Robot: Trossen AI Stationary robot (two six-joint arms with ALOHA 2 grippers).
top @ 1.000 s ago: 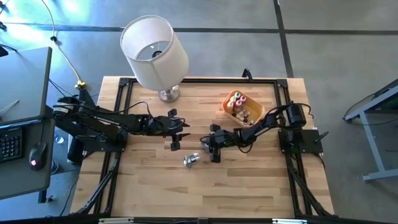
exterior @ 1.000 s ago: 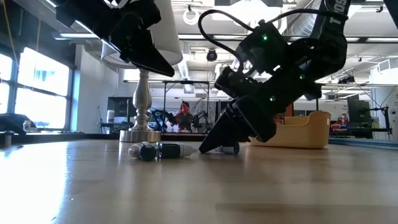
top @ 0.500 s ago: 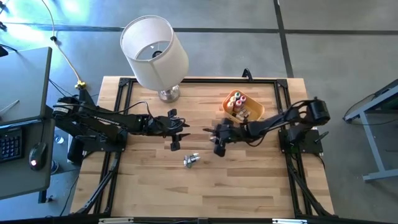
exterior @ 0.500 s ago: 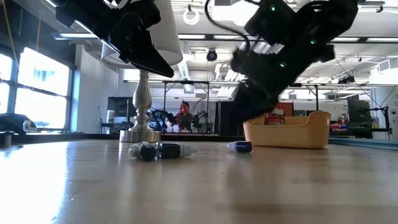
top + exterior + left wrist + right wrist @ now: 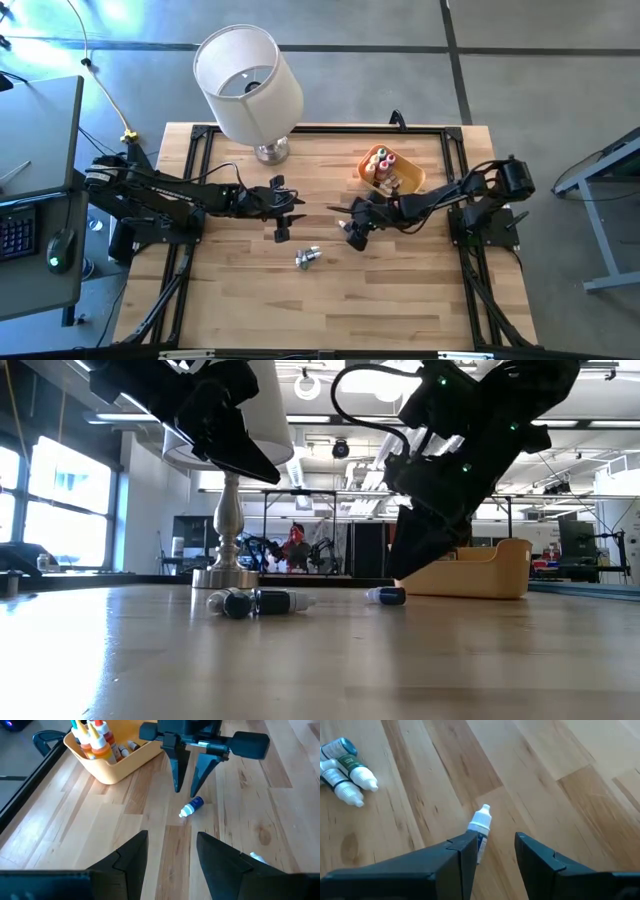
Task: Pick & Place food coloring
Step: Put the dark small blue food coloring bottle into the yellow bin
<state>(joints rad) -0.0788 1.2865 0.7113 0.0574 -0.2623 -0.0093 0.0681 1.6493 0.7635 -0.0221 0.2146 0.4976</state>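
Your high view looks straight down; low view sits level at the tabletop. Both wrist views, close in, share the blue-labelled dropper bottle (image 5: 191, 806).

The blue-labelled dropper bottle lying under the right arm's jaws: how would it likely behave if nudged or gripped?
The blue-labelled dropper bottle lies on its side on the smooth wooden table; being round-bodied, it would probably roll if nudged sideways. It looks small and likely light, so a glancing touch could skid it. The right gripper hangs above it, jaws open; its tapered white cap may slip, so the body seems the safer hold.

Blue, white-capped bottle (image 5: 191, 806); orange bowl (image 5: 116, 764)
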